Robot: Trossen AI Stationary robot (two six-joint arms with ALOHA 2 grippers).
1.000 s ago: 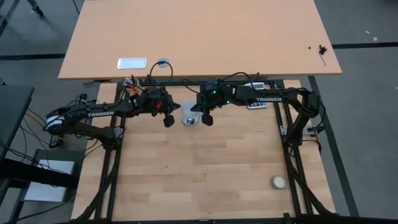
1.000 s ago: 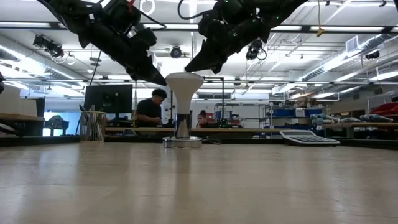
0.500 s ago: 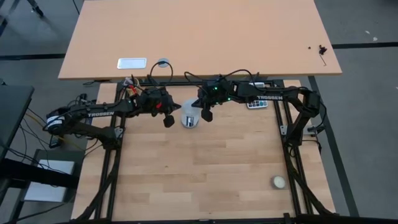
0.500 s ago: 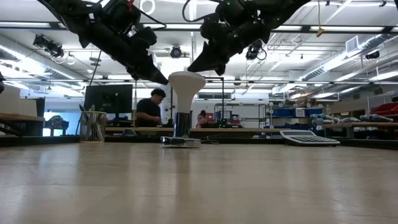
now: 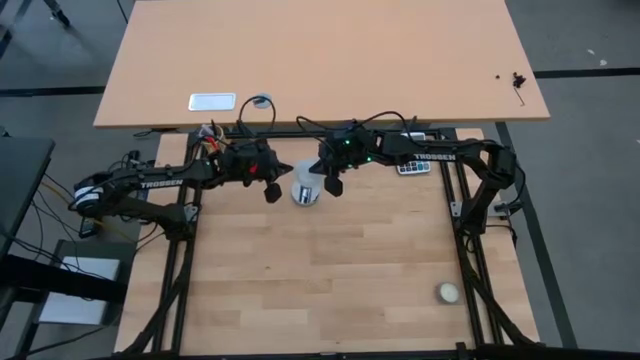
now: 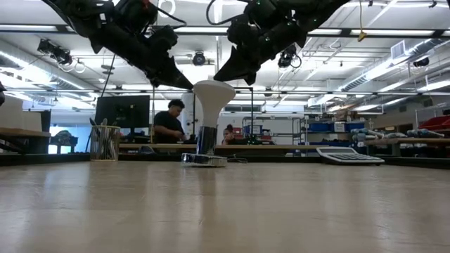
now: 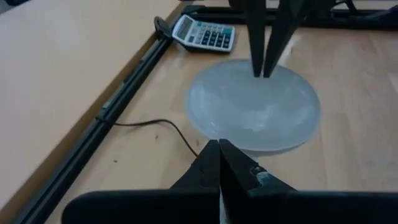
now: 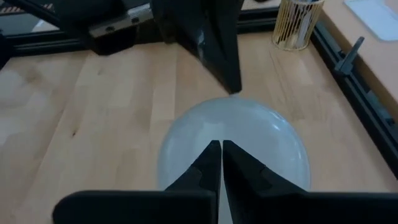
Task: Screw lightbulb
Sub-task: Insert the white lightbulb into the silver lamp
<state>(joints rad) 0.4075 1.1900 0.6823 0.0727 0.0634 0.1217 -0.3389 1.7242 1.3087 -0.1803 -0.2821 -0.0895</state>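
bulb: white bulb (image 5: 305,183) stands upright, dome up, near the far edge of the counter (image 5: 330,270), its metal base down in the grey socket disc (image 6: 204,159); in the low view it tilts slightly
left end effector: left end effector (image 5: 272,192) sits just beside the bulb on its left; fingers pressed together, tips at the rim of the dome, holding nothing
right end effector: right end effector (image 5: 329,187) sits just beside the bulb on the opposite side; its fingers (image 8: 211,163) show only a thin slit between them, close to pressed together, tips at the dome's edge; whether they touch the glass I cannot tell
both arms: in the low view they slope down from above and meet either side of the dome
cord: thin black cord (image 7: 155,125) runs off from under the bulb across the wood
calculator: calculator (image 7: 203,32) lies near the counter's far rail, on the right arm's side
ball: cream-white ball (image 5: 448,292) rests well apart, near the front right corner
holder: wire mesh holder (image 8: 301,23) stands beyond the bulb on the left arm's side
person: a person (image 6: 167,123) sits in the room behind
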